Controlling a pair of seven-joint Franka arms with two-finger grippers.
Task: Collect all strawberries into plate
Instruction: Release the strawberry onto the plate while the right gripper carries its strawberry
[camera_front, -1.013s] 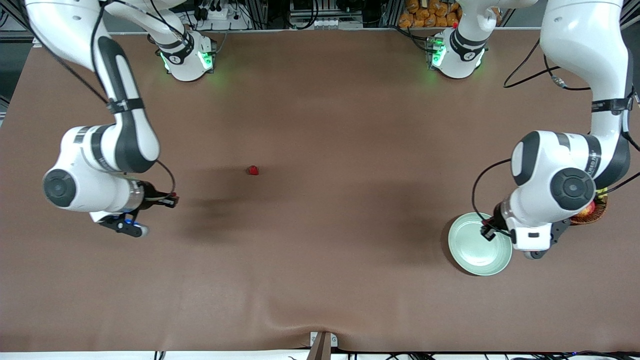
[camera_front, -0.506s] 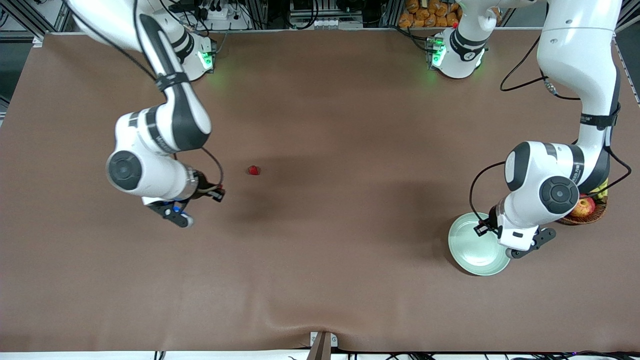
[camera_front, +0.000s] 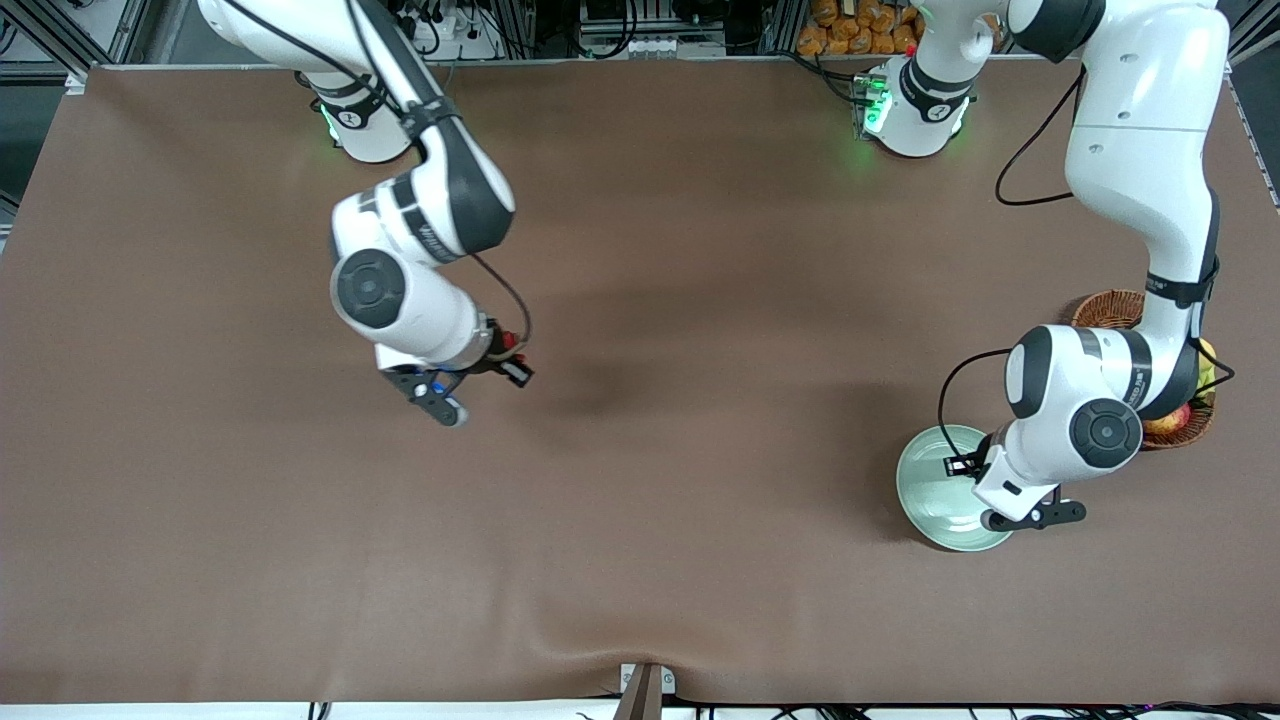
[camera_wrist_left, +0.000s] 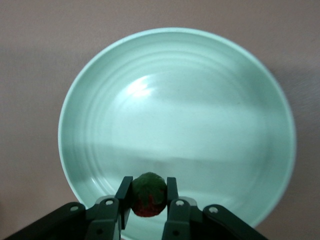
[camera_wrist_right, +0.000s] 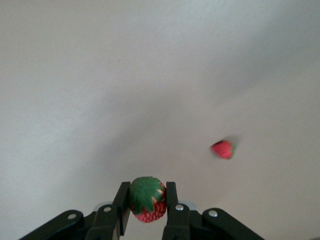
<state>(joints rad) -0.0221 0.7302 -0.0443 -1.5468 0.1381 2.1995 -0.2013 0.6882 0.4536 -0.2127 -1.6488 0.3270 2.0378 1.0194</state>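
My left gripper (camera_front: 958, 466) hangs over the pale mint-green plate (camera_front: 935, 505) and is shut on a strawberry (camera_wrist_left: 149, 196). In the left wrist view the plate (camera_wrist_left: 200, 115) fills the picture and holds nothing. My right gripper (camera_front: 517, 373) is over the middle of the table, shut on a second strawberry (camera_wrist_right: 148, 204). A third strawberry (camera_wrist_right: 223, 149) lies on the table close beside it. In the front view that strawberry (camera_front: 511, 342) shows as a red spot at the edge of the right wrist.
A brown wicker basket (camera_front: 1108, 306) with a red-yellow apple (camera_front: 1172, 420) stands beside the plate, at the left arm's end of the table, partly hidden by the left arm. A brown cloth (camera_front: 700, 550) covers the table.
My right arm has swung from its end of the table to the middle, up to the loose strawberry. My left arm has shifted a little over the plate, uncovering more of the basket.
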